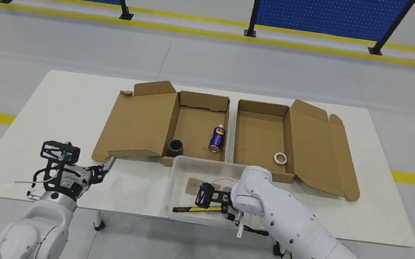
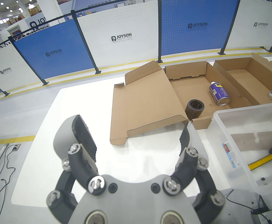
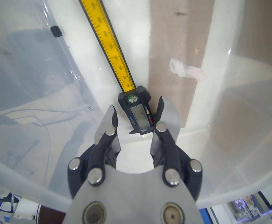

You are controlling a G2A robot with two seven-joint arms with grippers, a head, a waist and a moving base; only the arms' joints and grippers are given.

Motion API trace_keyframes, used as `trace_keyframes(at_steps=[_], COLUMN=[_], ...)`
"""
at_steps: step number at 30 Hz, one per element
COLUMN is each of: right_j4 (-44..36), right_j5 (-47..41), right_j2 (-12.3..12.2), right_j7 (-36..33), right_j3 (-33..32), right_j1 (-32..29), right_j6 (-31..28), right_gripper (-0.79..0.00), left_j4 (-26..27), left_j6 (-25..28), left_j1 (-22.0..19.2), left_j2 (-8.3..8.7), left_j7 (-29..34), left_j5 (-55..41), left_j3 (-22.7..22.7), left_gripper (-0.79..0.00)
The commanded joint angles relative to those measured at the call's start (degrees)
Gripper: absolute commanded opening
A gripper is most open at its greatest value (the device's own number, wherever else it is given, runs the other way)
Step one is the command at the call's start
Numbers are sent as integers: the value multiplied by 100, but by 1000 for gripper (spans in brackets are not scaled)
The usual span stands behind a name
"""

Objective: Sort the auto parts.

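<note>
In the clear bin [image 1: 187, 163] at the lower centre of the top view, the right gripper [image 3: 137, 108] has its fingers [image 3: 113, 118] narrowly apart on either side of the digital caliper [image 3: 110, 46], not yet clamped. At lower left, the left gripper [image 2: 136, 131] hangs over the tabletop [image 1: 57, 133], fingers wide. A spray can [image 1: 216, 138] and a black cylinder [image 1: 176, 146] sit in the left cardboard box [image 1: 203, 102].

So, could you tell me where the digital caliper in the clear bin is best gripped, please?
Probably its black display head, from above, jaws across its width: the caliper lies flat on the bin floor, and the head is blockier than the yellow beam. The open right gripper straddles it.
</note>
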State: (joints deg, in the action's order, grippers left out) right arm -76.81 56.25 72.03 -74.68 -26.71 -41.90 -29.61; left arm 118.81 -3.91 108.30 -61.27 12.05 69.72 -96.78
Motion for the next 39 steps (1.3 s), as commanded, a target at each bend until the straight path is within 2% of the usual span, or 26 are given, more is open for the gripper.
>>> trace_keyframes(at_steps=[1, 24, 33, 39], right_j4=[65, 447, 590, 636], right_j5=[-77, -417, -486, -522], right_j2=[21, 193, 243, 262], right_j7=[-7, 204, 176, 188], right_j3=[108, 817, 812, 742], right_j1=[102, 669, 720, 718], right_j6=[8, -203, -175, -146], right_gripper=[-397, -440, -560, -779], left_j4=[0, 0, 0, 0], left_j6=[0, 0, 0, 0], left_j1=[0, 0, 0, 0], left_j2=[0, 0, 0, 0], left_j7=[0, 0, 0, 0], left_j5=[0, 0, 0, 0], left_j3=[0, 0, 0, 0], left_gripper=[0, 0, 0, 0])
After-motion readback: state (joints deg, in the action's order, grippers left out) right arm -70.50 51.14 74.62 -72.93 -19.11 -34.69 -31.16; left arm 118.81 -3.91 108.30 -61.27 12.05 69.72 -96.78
